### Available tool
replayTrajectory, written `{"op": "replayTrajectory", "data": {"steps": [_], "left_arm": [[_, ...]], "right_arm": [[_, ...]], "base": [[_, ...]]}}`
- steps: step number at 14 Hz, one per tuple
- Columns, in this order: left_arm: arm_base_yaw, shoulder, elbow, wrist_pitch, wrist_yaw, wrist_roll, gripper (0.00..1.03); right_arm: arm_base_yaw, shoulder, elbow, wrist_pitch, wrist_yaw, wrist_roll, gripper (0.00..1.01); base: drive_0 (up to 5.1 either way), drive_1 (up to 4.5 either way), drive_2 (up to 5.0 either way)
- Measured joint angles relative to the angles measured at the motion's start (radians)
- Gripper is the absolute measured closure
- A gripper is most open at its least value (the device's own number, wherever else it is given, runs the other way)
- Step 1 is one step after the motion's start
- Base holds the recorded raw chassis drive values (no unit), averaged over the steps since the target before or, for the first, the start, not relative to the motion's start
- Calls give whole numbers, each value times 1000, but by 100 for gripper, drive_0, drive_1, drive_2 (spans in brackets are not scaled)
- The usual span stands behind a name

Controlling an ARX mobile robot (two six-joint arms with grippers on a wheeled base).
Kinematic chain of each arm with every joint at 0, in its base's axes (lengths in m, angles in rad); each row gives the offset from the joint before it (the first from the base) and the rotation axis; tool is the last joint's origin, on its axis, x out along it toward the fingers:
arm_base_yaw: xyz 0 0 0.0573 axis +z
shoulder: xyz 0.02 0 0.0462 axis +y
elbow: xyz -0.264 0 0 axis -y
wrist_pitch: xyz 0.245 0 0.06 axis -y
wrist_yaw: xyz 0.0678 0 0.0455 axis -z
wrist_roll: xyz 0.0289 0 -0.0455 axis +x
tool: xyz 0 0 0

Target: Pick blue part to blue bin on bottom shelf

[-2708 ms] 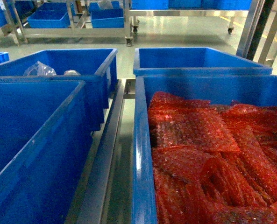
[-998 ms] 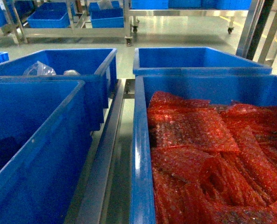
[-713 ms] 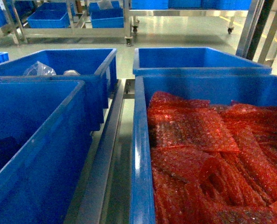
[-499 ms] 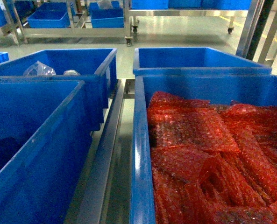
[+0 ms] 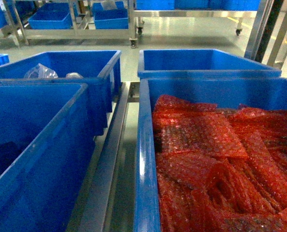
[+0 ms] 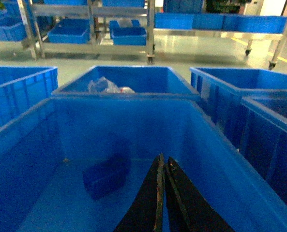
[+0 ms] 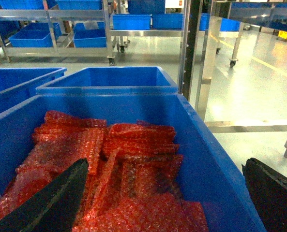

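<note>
Landmark: the near-left bin [image 6: 220, 145], the big blue crate the left arm works over.

Blue part [image 6: 106, 173] lies on this bin's floor, left of centre, near the far wall. It's a dark blue blocky piece, hard to make out against the blue plastic. Its long axis looks to run diagonally, from near-left to far-right, slightly skewed to the bin walls. In the head view the part is at most a dim dark patch low in the bin, so I leave it unmarked there.

Left end effector [image 6: 162, 166] hangs inside the same bin, fingers pressed together into a thin black wedge, holding nothing. The part lies ahead and to the left of the fingertips, close but apart, no contact.

Right end effector [image 7: 165, 193] is over the bin of red bubble wrap [image 7: 119, 164], on the right side of the landmark bin, with its fingers spread wide at the frame edges, empty. It's well apart from the part, with a bin wall between.

Judgement: left arm is clearly the nearer one and the one to pick. The coming move likely needs the fingers spread, a shift left and forward, and the wrist turned so the fingers close across the part's short side.

Steel racks with more blue bins [image 6: 128, 36] stand far behind the landmark bin; which one is the target I can't tell.
</note>
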Motion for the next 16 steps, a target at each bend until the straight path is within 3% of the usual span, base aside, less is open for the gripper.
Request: {"op": "replayTrajectory", "data": {"steps": [1,7,8,16], "left_arm": [[0,0,0,11,0,-1,101],[0,0,0,7,0,0,12],[0,0,0,7,0,2,4],[0,0,0,7,0,3,5]], "right_arm": [[0,0,0,1,0,0,3],[0,0,0,2,0,0,3],[0,0,0,2,0,0,3],[0,0,0,2,0,0,3]], "base": [[0,0,0],[0,0,0],[0,0,0],[0,0,0]]}}
